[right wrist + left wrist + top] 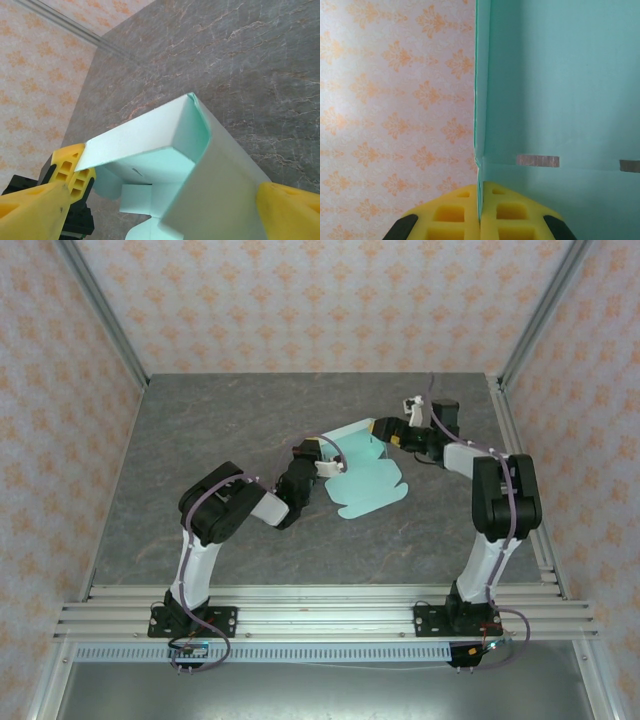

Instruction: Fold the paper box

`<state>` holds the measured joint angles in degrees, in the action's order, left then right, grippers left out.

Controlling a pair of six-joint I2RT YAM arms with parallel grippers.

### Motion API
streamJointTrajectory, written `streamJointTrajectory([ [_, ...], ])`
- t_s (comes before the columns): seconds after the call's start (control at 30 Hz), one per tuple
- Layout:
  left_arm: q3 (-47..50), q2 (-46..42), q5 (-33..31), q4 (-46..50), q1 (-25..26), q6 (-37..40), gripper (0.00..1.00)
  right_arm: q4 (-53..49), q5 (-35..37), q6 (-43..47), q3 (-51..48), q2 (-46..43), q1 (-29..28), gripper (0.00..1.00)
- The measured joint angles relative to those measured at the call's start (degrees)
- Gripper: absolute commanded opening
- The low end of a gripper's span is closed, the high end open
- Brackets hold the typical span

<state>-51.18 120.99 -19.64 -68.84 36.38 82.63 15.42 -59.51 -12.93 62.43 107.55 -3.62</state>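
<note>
MID-TABLE FOLD. From the top external camera, the paper box sits at the middle of the table, part flat sheet with rounded tabs, part raised walls. The left gripper meets it just left of the table's centre. The right gripper comes in just beyond the centre, to the right. From this height the state of either set of jaws cannot be told.

The left wrist camera settles one question: the yellow pads are pressed together on the edge of an upright panel, just below a crease. Two slots cut along a fold line show here as well, with the patterned wall behind.

The right wrist camera gives the box's form, a standing corner where two walls meet above the grey table. It also catches the left gripper pinching the far end of one wall. The right jaws stand wide, one finger on either side of the near wall, and no grip is evident.

The card looks thin and very light. It is likely to stay stiff along its creases, bow between them, and dent or slip under a hard pinch. By this reading, holds belong close to fold lines and corners rather than mid-panel.
</note>
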Motion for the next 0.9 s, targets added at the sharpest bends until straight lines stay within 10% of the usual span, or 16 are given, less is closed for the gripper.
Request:
streamJointTrajectory([
  [0.9, 0.0, 0.3, -0.6, -1.1, 0.0, 0.4, 0.0, 10.9, -0.4, -8.7, -4.2, 1.9, 0.0, 0.45],
])
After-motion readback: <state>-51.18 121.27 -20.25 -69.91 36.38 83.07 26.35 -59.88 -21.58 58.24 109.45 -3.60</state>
